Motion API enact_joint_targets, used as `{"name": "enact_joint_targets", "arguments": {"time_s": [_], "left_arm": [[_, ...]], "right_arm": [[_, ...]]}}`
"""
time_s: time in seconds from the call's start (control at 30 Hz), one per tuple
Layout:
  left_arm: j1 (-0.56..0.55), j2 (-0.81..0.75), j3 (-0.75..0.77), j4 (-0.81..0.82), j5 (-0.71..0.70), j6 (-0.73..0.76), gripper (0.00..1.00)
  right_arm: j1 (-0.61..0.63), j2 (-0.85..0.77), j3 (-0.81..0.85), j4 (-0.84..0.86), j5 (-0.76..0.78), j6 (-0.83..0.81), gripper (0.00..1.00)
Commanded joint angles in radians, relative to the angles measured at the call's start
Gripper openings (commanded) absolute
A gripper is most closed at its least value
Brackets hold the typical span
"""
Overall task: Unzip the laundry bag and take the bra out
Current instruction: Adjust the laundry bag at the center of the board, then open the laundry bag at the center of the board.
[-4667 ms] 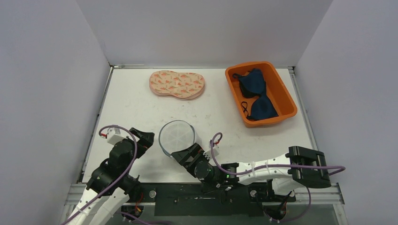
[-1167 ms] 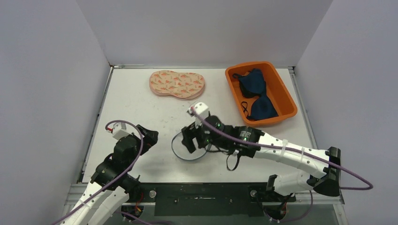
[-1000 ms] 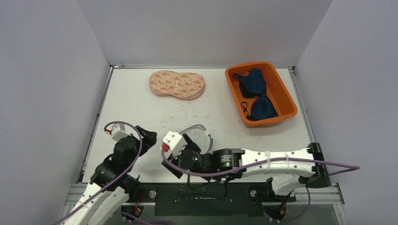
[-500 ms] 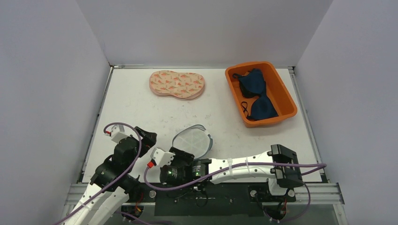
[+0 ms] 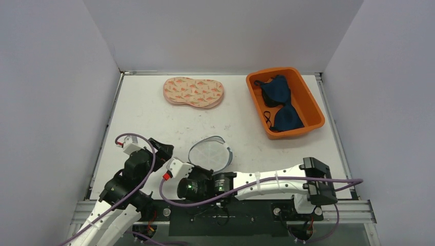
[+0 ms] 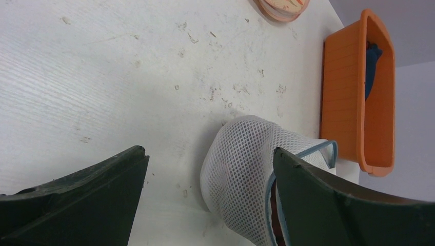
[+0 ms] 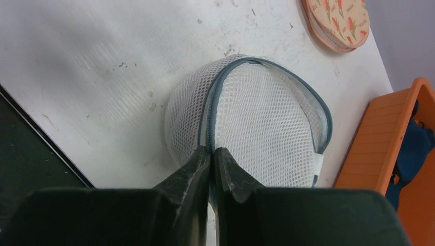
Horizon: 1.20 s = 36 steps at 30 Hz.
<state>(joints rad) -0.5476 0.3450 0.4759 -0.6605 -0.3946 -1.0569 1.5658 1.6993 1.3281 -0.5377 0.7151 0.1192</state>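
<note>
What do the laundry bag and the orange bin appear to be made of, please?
The laundry bag looks like matte white mesh fabric: small holes show throughout, with grey-blue zipper tape along its edge. The orange bin is probably moulded plastic: smooth, slightly shiny, ribbed walls.

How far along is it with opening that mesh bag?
Barely begun: the mesh bag looks partly unzipped. In hand: the right claw is shut at the zip, and the left claw hangs open beside it. Left: unzipping it fully, then emptying it.
</note>
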Motion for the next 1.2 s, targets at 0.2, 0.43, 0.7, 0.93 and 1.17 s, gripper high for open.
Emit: {"name": "enact_joint_targets", "arguments": {"time_s": [0.2, 0.43, 0.7, 0.93, 1.17], "left_arm": [[0.005, 0.072, -0.011, 0.232, 0.202, 0.071, 0.91], [0.003, 0.152, -0.046, 0.437, 0.468, 0.143, 0.91], [-0.031, 0.329, 0.041, 0.46, 0.552, 0.186, 0.93], [-0.114, 0.379, 0.106, 0.428, 0.454, 0.232, 0.95], [-0.149, 0.466, 0.145, 0.384, 0.35, 0.271, 0.8]], "right_arm": [[-0.172, -0.379, -0.242, 0.257, -0.112, 0.265, 0.05], [-0.313, -0.6, -0.49, 0.42, -0.208, 0.442, 0.05], [-0.311, -0.613, -0.523, 0.473, -0.245, 0.479, 0.05], [-0.309, -0.605, -0.511, 0.544, -0.3, 0.493, 0.05], [-0.303, -0.591, -0.51, 0.573, -0.31, 0.5, 0.05]]}}
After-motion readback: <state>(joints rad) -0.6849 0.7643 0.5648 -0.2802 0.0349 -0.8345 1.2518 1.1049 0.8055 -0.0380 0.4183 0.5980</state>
